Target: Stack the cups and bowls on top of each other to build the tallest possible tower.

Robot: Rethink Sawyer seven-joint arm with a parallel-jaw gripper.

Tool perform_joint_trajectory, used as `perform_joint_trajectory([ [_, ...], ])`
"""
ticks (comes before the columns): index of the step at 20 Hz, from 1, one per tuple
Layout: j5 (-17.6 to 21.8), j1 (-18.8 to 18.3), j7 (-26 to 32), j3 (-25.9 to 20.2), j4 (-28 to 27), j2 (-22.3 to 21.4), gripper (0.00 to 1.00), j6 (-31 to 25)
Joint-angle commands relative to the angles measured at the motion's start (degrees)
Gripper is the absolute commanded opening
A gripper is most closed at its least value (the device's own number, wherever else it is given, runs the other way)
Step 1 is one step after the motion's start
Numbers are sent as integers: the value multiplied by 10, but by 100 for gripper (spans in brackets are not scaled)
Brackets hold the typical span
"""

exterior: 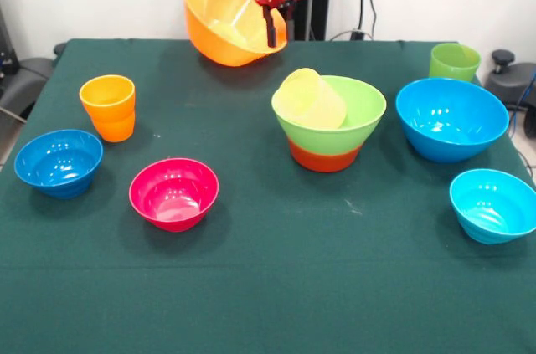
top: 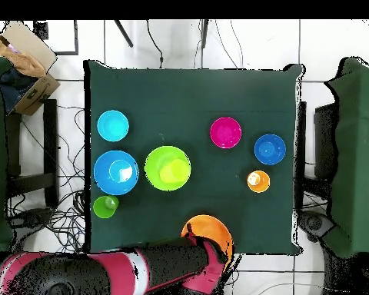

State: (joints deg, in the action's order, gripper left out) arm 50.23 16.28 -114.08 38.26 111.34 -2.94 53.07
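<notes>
Nearest the lens in the front view, the magenta bowl (exterior: 174, 194) and the small cyan bowl (exterior: 494, 204) are found sitting upright on the green desk (exterior: 276, 295), with the small dark blue bowl (exterior: 59, 162) and the orange cup (exterior: 108, 107) off to one side and the big blue bowl (exterior: 451, 119) and light green cup (exterior: 455, 62) off to the other. Mid-desk, the tower (exterior: 328, 124) is made up of the orange-red bowl (exterior: 325, 156) at the bottom, the light green bowl (exterior: 356, 115) nested in it, and the pale yellow cup (exterior: 311, 100) lying tipped on its side inside that bowl. Behind it, the big yellow-orange bowl (exterior: 224, 17) rests on the desk, tilted so its opening faces the camera, its rim close to the gripper (exterior: 270, 29), which is open. So the tower sits below and toward the camera from the gripper, a bit to the picture's right; the tipped cup could probably make a wobbly seat for anything put on top. Seen from overhead, the tilted bowl (top: 207, 233) rests at the desk edge (top: 126, 84) by the arm (top: 134, 269), and the tower (top: 167, 168) lies up and slightly left of it, just beside the big blue bowl (top: 115, 172).
</notes>
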Motion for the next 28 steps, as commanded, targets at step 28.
perform_joint_trajectory([
  [28, -47, -37, 1, -107, -30, 19, 100, 37],
])
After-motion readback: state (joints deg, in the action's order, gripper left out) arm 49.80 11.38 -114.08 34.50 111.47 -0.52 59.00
